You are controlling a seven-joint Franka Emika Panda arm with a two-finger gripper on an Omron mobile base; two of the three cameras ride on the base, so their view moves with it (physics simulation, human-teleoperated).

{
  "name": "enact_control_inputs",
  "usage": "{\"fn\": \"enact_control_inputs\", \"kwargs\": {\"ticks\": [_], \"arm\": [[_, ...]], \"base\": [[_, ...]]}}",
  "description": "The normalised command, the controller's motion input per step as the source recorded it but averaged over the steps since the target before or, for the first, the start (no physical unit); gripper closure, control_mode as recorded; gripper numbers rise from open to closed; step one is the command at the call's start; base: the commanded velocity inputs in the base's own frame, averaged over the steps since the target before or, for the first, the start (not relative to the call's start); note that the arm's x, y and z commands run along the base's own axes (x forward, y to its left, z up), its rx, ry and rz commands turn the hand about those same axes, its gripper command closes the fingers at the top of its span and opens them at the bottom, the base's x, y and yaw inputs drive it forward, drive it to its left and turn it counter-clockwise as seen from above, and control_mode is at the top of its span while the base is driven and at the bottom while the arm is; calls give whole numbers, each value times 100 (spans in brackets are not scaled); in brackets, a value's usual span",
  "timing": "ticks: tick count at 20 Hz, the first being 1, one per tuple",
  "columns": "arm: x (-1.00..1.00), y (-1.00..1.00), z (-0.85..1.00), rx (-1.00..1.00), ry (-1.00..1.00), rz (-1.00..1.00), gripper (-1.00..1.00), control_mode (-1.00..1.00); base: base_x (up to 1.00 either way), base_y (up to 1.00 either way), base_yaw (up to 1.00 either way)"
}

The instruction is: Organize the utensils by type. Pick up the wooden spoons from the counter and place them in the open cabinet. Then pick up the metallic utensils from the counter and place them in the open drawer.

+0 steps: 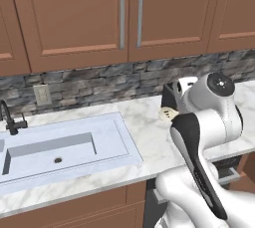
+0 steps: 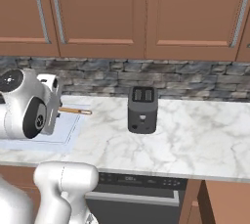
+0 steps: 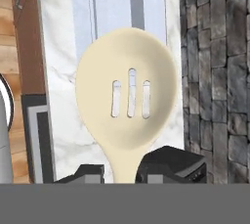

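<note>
in the left base view, the white robot arm's gripper [image 1: 172, 106] is holding up a pale cream slotted wooden spoon [image 1: 166, 113] above the white marble counter [image 1: 144, 132], near the white sink [image 1: 64, 147]. in the right base view, a thin tan handle [image 2: 75, 111] is sticking out beside the black toaster [image 2: 142, 109]; it is probably the same spoon. in the hand view, the dark fingers [image 3: 168, 165] are pinching the spoon's neck, bowl up. i think it should keep squeezing and lift slowly to the open cabinet.
</note>
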Motion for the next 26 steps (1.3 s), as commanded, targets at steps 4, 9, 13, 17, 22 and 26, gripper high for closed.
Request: {"fn": "enact_control_inputs", "kwargs": {"ticks": [4, 9, 13, 17, 22, 26], "arm": [[0, 0, 0, 0, 0, 0, 100, -100], [0, 0, 0, 0, 0, 0, 100, 100], [0, 0, 0, 0, 0, 0, 100, 100], [0, 0, 0, 0, 0, 0, 100, 100], [0, 0, 0, 0, 0, 0, 100, 100], [0, 0, 0, 0, 0, 0, 100, 100]], "base": [[0, 0, 0], [-4, 0, 0], [-50, 0, 0], [-79, 8, 1], [-80, 23, 8], [-65, 39, 47]]}}
